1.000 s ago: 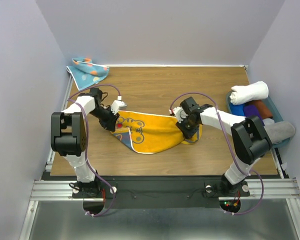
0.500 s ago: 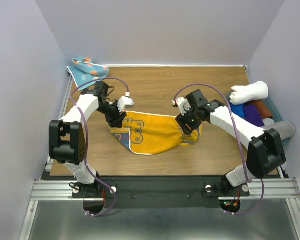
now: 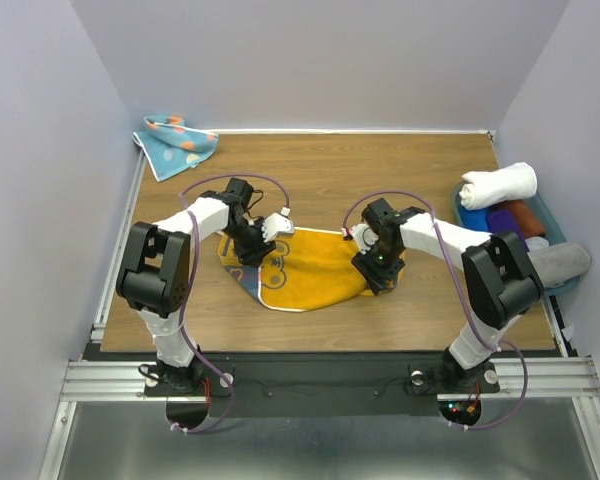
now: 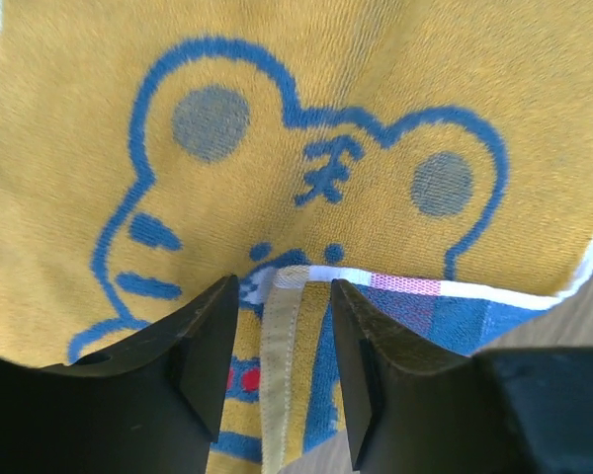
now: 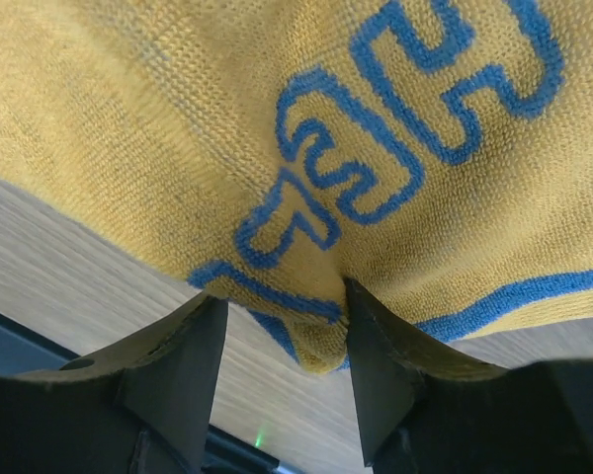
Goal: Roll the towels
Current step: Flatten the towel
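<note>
Together, the left gripper [image 4: 282, 293] and right gripper [image 5: 282, 308] each close on an edge of the mustard-yellow towel [image 3: 320, 265], spread between them on the table [image 3: 380, 170], where matched, even tension should help the roll start straight.

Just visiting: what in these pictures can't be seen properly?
Top view: the right arm covers part of the basket; its dark rolls are too small to identify.
Top view: the left gripper and right gripper hide the parts of the yellow towel they are closing on.
Right wrist view: the frame edges cut off the towel's blue print.
</note>
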You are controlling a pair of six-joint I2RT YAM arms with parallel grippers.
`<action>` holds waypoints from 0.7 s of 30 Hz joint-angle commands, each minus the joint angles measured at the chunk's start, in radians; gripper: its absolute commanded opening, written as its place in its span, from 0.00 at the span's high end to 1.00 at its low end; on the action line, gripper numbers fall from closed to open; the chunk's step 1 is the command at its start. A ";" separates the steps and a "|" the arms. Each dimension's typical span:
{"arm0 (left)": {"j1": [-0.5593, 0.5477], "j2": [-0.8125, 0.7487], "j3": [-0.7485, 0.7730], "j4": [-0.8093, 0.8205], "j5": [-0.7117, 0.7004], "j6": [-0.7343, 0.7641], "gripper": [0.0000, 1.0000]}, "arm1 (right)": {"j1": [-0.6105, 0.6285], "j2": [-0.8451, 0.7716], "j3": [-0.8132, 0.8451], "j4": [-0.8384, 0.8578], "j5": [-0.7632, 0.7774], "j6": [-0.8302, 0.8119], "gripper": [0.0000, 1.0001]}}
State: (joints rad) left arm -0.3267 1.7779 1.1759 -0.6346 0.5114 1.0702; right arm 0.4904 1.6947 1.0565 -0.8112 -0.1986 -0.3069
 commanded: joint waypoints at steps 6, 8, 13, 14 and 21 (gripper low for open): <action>0.000 0.000 -0.124 0.085 -0.080 -0.007 0.71 | -0.004 0.102 -0.006 0.079 0.059 0.037 0.66; 0.008 -0.005 -0.134 0.078 -0.083 0.002 0.85 | -0.003 0.085 0.002 0.076 0.071 0.032 0.99; 0.083 -0.080 -0.072 -0.080 0.050 0.062 1.00 | -0.004 -0.047 0.016 0.009 0.041 -0.032 0.99; 0.110 -0.092 -0.056 -0.105 0.071 0.071 1.00 | -0.004 -0.061 0.019 0.000 0.033 -0.041 0.99; 0.181 -0.078 0.085 -0.267 0.240 0.067 1.00 | -0.007 0.066 0.157 -0.059 -0.038 -0.103 1.00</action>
State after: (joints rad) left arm -0.1661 1.7393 1.1961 -0.7795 0.6498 1.1290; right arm 0.4858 1.7008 1.1275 -0.8371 -0.1947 -0.3553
